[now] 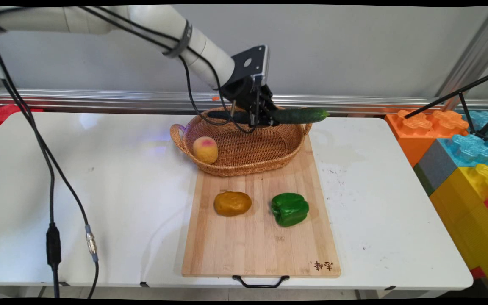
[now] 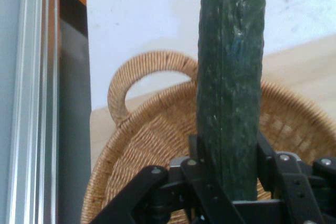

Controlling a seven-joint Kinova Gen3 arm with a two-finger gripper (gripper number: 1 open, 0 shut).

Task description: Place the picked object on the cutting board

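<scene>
- The pincer (image 2: 228,174) grips a dark green cucumber (image 2: 231,77).
- A wicker basket (image 2: 142,145) lies beneath the cucumber, its looped handle (image 2: 147,72) left of it.

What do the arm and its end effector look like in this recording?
The arm is white and tubular, built of rounded links, with black cables strapped along it and hanging down. A black plate with a round hole sits at the wrist. The end effector is black, with a bolted linkage and two fingers.

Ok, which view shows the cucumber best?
The hand view: the cucumber is large in the frame, clamped in the pincer above the basket. The main view shows its whole length, held level over the basket's far rim, but small and partly hidden.
</scene>
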